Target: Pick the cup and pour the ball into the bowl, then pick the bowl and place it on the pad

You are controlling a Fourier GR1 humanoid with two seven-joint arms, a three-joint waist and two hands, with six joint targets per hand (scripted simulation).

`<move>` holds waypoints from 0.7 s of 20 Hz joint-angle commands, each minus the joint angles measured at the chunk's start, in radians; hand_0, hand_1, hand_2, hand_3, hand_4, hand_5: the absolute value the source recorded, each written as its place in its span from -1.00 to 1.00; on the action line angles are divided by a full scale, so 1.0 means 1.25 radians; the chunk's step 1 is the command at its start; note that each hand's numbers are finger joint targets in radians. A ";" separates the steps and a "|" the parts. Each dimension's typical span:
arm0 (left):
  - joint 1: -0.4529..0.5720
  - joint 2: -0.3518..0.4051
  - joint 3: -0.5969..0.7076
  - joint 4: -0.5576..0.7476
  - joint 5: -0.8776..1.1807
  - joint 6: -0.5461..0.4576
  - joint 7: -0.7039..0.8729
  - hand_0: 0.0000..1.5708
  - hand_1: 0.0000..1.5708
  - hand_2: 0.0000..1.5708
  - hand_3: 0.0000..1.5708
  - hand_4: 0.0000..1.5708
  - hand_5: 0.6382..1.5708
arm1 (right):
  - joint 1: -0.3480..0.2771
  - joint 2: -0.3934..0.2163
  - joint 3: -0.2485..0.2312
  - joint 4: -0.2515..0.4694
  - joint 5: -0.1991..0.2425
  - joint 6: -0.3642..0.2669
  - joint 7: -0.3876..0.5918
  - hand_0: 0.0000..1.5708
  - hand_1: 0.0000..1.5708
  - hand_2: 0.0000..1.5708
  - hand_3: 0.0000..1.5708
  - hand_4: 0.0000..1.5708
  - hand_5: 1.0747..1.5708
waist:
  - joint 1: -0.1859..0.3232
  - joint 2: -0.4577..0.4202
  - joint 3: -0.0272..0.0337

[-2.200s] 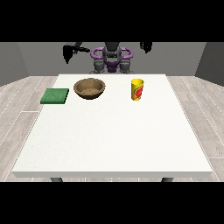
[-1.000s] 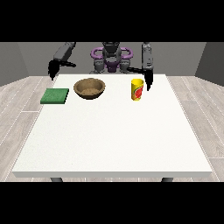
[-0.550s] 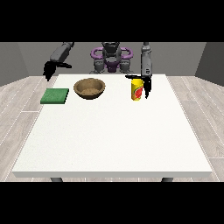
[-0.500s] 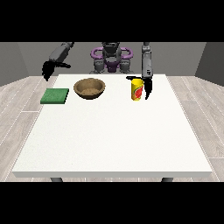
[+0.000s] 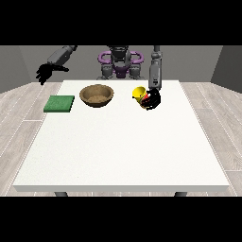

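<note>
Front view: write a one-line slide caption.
Robot hand grips the tilted yellow cup beside the bowl; green pad waits.

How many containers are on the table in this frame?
2: a brown bowl at the table's far middle, and a yellow cup to its right in the view, tilted in the hand at the view's right. None seems hidden.

Bowl (image 5: pixel 97 95) looked like matt brown wood with a rough speckled inside, pad (image 5: pixel 59 103) was flat matt green, cup (image 5: pixel 140 96) glossy yellow plastic, surface (image 5: pixel 118 146) smooth matt white.
</note>
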 commanded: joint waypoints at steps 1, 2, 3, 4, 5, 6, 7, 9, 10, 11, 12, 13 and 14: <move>-0.023 0.000 -0.019 0.049 -0.036 0.037 0.030 0.72 0.72 1.00 1.00 0.12 0.85 | 0.005 -0.041 -0.032 0.055 -0.011 0.031 -0.017 -1.00 -1.00 -1.00 -1.00 -1.00 0.94 | 0.013 -0.015 -0.0038; -0.022 -0.028 -0.032 0.069 -0.055 0.073 0.030 0.72 0.72 1.00 1.00 0.15 0.86 | -0.011 -0.031 -0.020 0.032 -0.009 0.008 0.018 -1.00 -1.00 -1.00 -1.00 -1.00 0.94 | 0.014 -0.033 -0.0040; -0.009 -0.006 -0.046 0.032 -0.071 0.071 0.040 0.73 0.73 1.00 1.00 0.16 0.87 | 0.021 -0.067 -0.049 0.102 -0.011 0.054 -0.031 -1.00 -1.00 -1.00 -1.00 -1.00 0.94 | 0.022 -0.038 -0.0034; -0.013 -0.025 -0.092 0.005 -0.115 0.092 0.123 0.73 0.73 1.00 1.00 0.21 0.90 | 0.012 -0.066 -0.049 0.150 -0.002 0.050 -0.033 -1.00 -1.00 -1.00 -1.00 -1.00 0.94 | 0.049 -0.093 -0.0026; -0.025 -0.027 -0.117 -0.008 -0.139 0.092 0.156 0.70 0.70 1.00 1.00 0.24 0.91 | 0.012 -0.048 -0.046 0.174 0.012 0.021 -0.039 -1.00 -1.00 -1.00 -1.00 -1.00 0.95 | 0.070 -0.116 -0.0025; -0.041 -0.005 -0.136 -0.020 -0.165 0.086 0.214 0.72 0.72 1.00 1.00 0.26 0.92 | 0.007 -0.078 -0.060 0.201 0.006 0.040 -0.036 -1.00 -1.00 -1.00 -1.00 -1.00 0.94 | 0.080 -0.141 -0.0014; -0.034 -0.026 -0.161 -0.011 -0.200 0.117 0.228 0.75 0.75 1.00 1.00 0.29 0.92 | 0.007 -0.069 -0.052 0.198 0.001 0.028 0.010 -1.00 -1.00 -0.93 -1.00 -1.00 0.95 | 0.079 -0.176 -0.0020; -0.056 -0.042 -0.206 -0.035 -0.244 0.106 0.313 0.77 0.77 1.00 1.00 0.30 0.92 | 0.020 -0.063 -0.060 0.251 0.015 0.015 -0.019 -1.00 -1.00 -0.90 -1.00 -1.00 0.96 | 0.121 -0.207 -0.0020; -0.034 -0.021 -0.220 -0.030 -0.261 0.077 0.346 0.76 0.76 1.00 1.00 0.32 0.93 | 0.054 -0.063 -0.054 0.248 0.018 0.020 0.001 -1.00 -1.00 -1.00 -1.00 -1.00 0.96 | 0.128 -0.275 -0.0017; -0.016 -0.032 -0.243 -0.046 -0.289 0.098 0.338 0.75 0.75 1.00 1.00 0.34 0.97 | 0.079 -0.069 -0.067 0.273 0.028 0.023 -0.056 -1.00 -1.00 -0.87 -1.00 -1.00 0.96 | 0.144 -0.257 -0.0021; -0.063 -0.039 -0.248 -0.025 -0.315 0.114 0.377 0.78 0.78 1.00 1.00 0.39 1.00 | 0.038 -0.038 -0.037 0.239 0.030 -0.005 -0.003 -1.00 -1.00 -1.00 -1.00 -1.00 0.96 | 0.122 -0.257 -0.0030; -0.058 -0.027 -0.280 -0.042 -0.347 0.088 0.413 0.78 0.78 1.00 1.00 0.42 0.99 | 0.051 -0.084 -0.075 0.291 0.023 0.006 -0.018 -1.00 -1.00 -0.83 -1.00 -1.00 0.96 | 0.161 -0.273 -0.0021; -0.070 -0.030 -0.285 -0.025 -0.384 0.124 0.465 0.75 0.75 1.00 1.00 0.46 0.99 | 0.070 -0.056 -0.052 0.276 0.038 0.004 -0.033 -1.00 -1.00 -1.00 -1.00 -1.00 0.96 | 0.144 -0.289 -0.0022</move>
